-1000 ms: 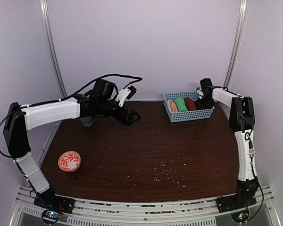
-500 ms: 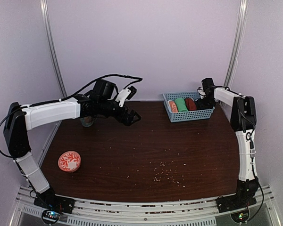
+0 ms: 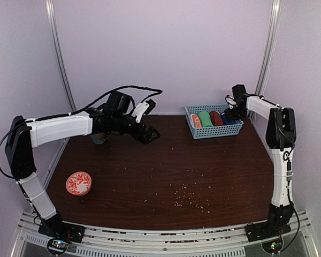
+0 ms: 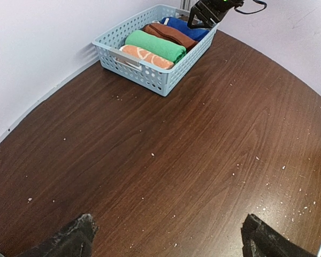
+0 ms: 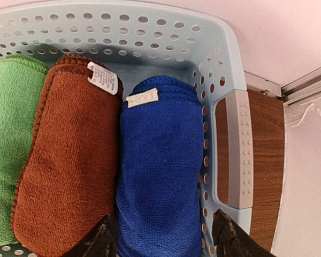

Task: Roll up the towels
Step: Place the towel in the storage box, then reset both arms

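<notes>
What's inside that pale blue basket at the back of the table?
The basket holds four towels side by side: orange-and-white towel, green towel, rust-brown towel, blue towel. They cover most of its floor, so anything beneath them is hidden.

Open surface point(image 3: 166, 171) fills mid-frame; basket point(image 3: 216, 132) crowds upper right, red dish point(image 3: 78, 183) lower left, perhaps a cup point(image 3: 99, 139) upper left.

The rolled royal-blue cloth towel's point(image 5: 160, 160) near end, between the right gripper's point(image 5: 166, 242) fingers, runs off the frame's edge.
</notes>
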